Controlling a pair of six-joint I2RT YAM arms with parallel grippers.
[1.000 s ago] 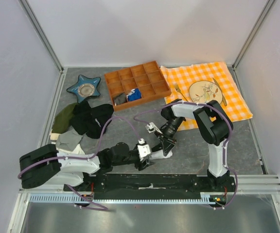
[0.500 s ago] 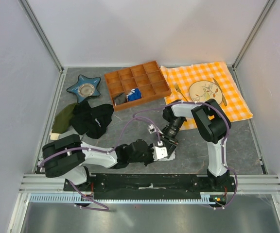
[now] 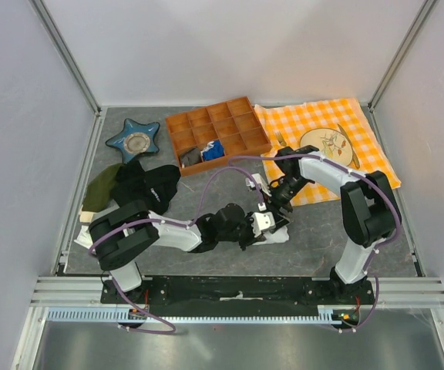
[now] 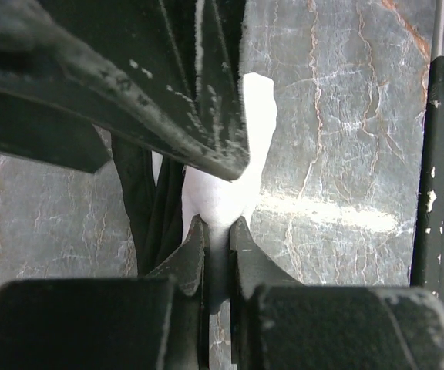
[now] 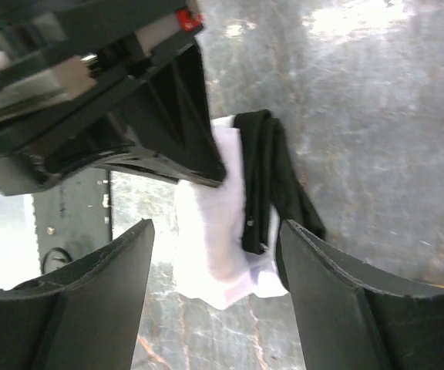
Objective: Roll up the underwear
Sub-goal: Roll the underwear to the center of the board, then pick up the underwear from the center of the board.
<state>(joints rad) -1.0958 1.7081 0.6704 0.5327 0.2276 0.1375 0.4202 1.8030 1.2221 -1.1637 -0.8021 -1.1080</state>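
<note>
The underwear (image 3: 277,234), a small white bundle with black trim, lies on the grey tabletop in front of the arms. My left gripper (image 3: 268,223) reaches in from the left and is shut on a white fold of the underwear (image 4: 233,181), with the black trim (image 4: 149,208) hanging beside the left finger. My right gripper (image 3: 279,206) hovers just behind it, pointing down. Its fingers stand wide apart on either side of the underwear (image 5: 222,231) without touching it. The right gripper (image 5: 216,230) is open. The left gripper's (image 4: 218,227) body partly covers the bundle.
A wooden compartment tray (image 3: 218,135) and a blue star-shaped dish (image 3: 135,140) stand at the back. An orange checked cloth (image 3: 361,131) carries a plate (image 3: 324,145) at the back right. A black clothing heap (image 3: 149,189) and an olive cloth (image 3: 99,189) lie at the left.
My left gripper slid right to the underwear and shut on it. My right gripper let go, opened wide and drew back, its elbow swinging out to the right.
</note>
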